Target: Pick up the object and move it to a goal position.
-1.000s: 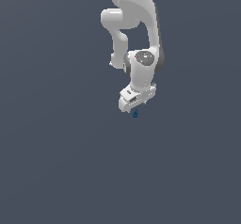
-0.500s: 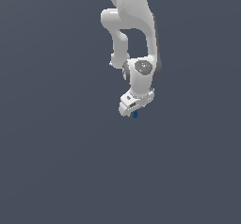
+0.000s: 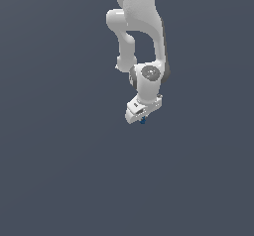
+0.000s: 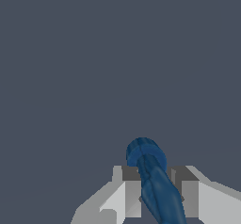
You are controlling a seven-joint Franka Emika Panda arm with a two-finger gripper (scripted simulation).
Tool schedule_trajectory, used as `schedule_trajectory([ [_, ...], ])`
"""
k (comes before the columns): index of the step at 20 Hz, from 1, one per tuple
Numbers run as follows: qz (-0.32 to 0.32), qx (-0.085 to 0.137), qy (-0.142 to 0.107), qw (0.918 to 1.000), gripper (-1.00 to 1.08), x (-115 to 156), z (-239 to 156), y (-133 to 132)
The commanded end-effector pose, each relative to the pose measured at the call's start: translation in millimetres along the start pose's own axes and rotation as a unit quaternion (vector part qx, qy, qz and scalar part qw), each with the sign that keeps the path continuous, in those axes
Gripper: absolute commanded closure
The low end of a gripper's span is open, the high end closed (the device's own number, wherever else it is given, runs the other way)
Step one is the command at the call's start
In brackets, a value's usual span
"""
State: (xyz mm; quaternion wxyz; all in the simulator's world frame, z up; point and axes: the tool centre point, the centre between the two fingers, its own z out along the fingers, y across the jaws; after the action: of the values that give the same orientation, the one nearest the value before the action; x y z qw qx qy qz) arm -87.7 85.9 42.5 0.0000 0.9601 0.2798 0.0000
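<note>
And here's the white arm [image 3: 140,29] reaching down from twelve o'clock in the exterior view, elbow bent, wrist [image 3: 149,76] turned so its round grey joint cap faces the camera. Below the wrist sits the claw [image 3: 142,119], pointing down toward six o'clock and canted a little toward the exterior view's left. Right at its tip, a speck of dark blue: that's the object [image 3: 143,122], peeking out just beneath the white body of the claw, tiny against it.

Over to the wrist view, and now we get the close look. The object [image 4: 153,180] reads as a dark blue, twisted, elongated piece with a rounded end, running out between the two fingers [image 4: 129,190]. The claw [image 4: 155,192] is clamped on it: one grey pad presses in on each side, both touching the blue surface, with no gap showing. The rounded end sticks out past the fingertips.

Around all this there's only flat, even slate-grey ground [image 3: 59,170] in both views; whether the object touches that surface or hangs clear of it, I can't tell from these angles, as no shadow or contact line shows
</note>
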Motion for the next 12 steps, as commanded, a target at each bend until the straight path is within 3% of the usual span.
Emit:
schedule_trajectory([
  [1,0.0,0.0,0.0,1.0,1.08,0,0,0],
  [12,0.0,0.0,0.0,1.0,1.08,0,-12,12],
])
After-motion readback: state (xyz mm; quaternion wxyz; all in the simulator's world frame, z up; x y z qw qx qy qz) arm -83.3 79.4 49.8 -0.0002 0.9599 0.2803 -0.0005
